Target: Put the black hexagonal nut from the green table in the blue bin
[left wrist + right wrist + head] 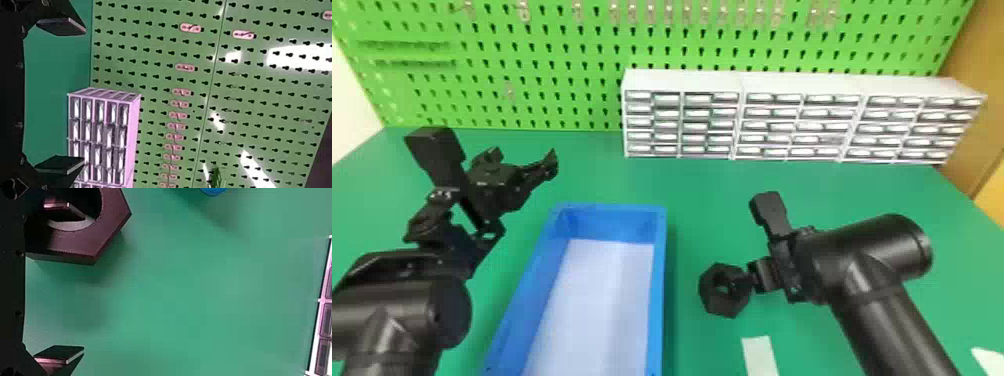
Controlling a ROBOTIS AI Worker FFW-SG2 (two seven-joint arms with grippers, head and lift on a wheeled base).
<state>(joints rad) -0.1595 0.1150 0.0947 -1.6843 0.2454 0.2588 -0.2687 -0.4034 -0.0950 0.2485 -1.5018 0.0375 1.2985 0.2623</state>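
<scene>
Green pegboard (557, 65) behind, the right gripper (83, 283) spreads wide, one finger (64, 212) inside the black nut (732, 304); unpinched, it could slip off short of the blue bin (659, 280), left.

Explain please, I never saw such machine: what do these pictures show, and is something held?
This is a robot with a black left arm and right arm. The head view looks down from its head; each wrist view comes from a camera on that wrist. On the green table stand a long blue bin and a white block of small drawers. The left gripper is open and empty. The right gripper is open too; one finger sits inside the hole of a black hexagonal nut, without clamping it.
</scene>
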